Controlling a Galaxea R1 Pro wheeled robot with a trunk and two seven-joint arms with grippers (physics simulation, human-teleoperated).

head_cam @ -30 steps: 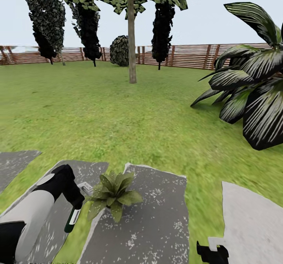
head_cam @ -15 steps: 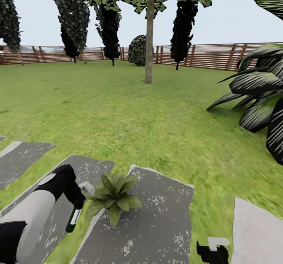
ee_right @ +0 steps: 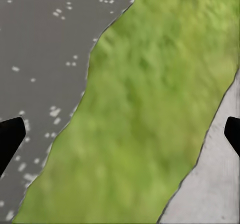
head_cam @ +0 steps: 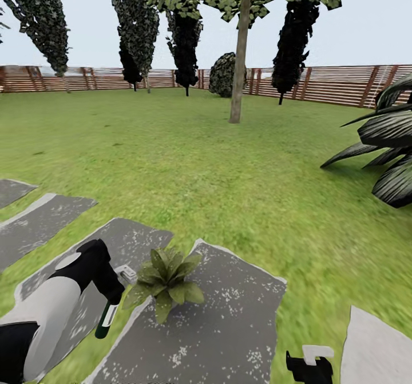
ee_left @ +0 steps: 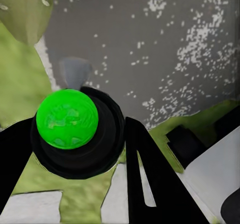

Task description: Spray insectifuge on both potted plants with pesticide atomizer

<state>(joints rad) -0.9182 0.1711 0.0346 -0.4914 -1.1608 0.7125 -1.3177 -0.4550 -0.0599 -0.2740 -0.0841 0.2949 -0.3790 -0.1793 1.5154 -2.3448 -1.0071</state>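
At the near left of the head view, the left pincer [head_cam: 113,299] is clenched on the pesticide atomizer [head_cam: 105,321], which hangs tilted, dark green with a white label strip, over the grass seam between two grey stepping stones. In the left wrist view the black fingers [ee_left: 150,184] flank the atomizer's dark round body, topped by a bright green cap [ee_left: 67,118]. Just beside the bottle, toward the middle, a potted plant [head_cam: 166,281] spreads its broad pointed leaves at the edge of a speckled grey stone [head_cam: 229,321]; its pot is hidden under the foliage. At the near right, the right pincer [head_cam: 309,367] sits low at the frame's bottom; in the right wrist view its dark fingertips [ee_right: 11,136] stand wide apart, released, over a strip of grass [ee_right: 145,114] between a grey stone and a paler one. Beyond the stones the lawn [head_cam: 189,155] runs back to a slim tree trunk [head_cam: 238,63]. A striped-leaf shrub [head_cam: 389,149] leans in from the right. Farthest off, a brown slatted fence [head_cam: 337,85] backs dark trees.
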